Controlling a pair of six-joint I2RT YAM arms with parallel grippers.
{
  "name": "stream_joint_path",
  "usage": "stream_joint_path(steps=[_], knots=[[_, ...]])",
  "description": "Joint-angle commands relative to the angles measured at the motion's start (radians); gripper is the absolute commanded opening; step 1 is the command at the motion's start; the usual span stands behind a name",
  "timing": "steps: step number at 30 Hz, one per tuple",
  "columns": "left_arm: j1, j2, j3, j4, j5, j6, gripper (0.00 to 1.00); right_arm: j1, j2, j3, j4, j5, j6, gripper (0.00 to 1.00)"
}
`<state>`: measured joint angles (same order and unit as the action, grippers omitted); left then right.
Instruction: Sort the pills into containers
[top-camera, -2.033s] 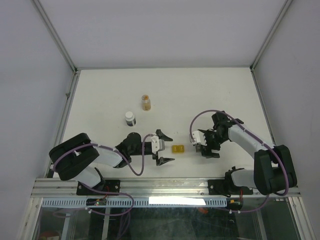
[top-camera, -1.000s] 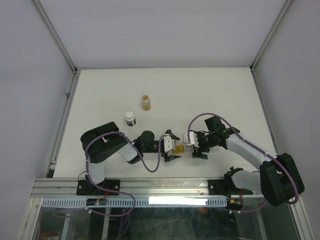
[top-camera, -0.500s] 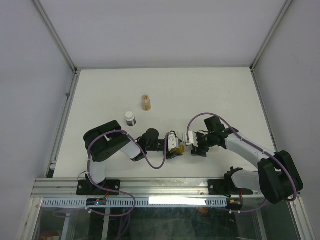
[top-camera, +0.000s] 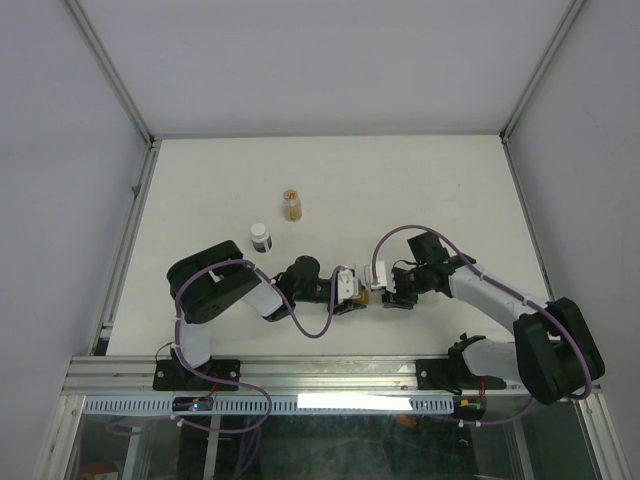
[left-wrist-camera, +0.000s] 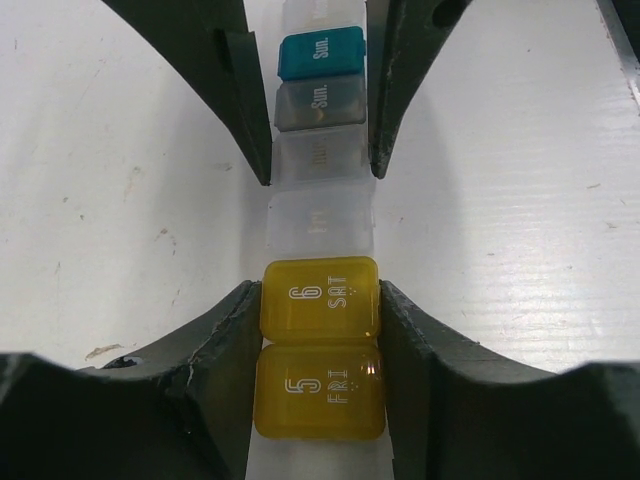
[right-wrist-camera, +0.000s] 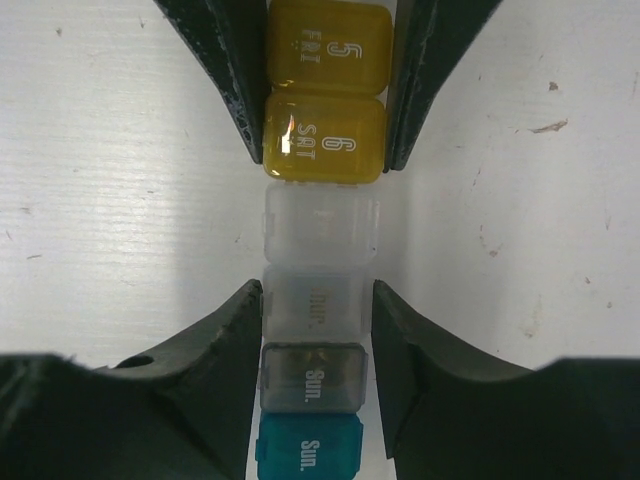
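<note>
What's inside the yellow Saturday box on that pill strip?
The yellow Saturday box on the pill strip has its lid closed. Through the tinted lid no pill shape shows, but the contents cannot be told for sure. The left gripper covers both side walls.

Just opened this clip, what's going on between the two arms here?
Both arms meet at a weekly pill organizer strip lying near the front of the table. The left end effector is clamped on its yellow FRI/SAT compartments. The right end effector straddles the clear compartments beside them, though whether it touches them is unclear. An amber bottle and a white-capped bottle stand farther back.
</note>
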<state>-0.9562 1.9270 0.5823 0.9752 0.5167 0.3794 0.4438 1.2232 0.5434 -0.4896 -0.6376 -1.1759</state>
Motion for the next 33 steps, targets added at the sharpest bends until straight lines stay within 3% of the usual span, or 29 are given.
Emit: stream_joint_path(steps=[1, 10, 33], knots=[[-0.004, 0.009, 0.021, -0.012, 0.028, 0.025, 0.36, -0.001, 0.008, 0.027, 0.011, -0.021, 0.025, 0.37], [-0.004, 0.013, 0.037, -0.051, 0.044, 0.042, 0.29, -0.106, 0.023, 0.071, -0.092, -0.153, -0.005, 0.30], [-0.004, 0.017, 0.057, -0.104, 0.064, 0.065, 0.20, -0.117, 0.105, 0.135, -0.178, -0.155, -0.010, 0.33]])
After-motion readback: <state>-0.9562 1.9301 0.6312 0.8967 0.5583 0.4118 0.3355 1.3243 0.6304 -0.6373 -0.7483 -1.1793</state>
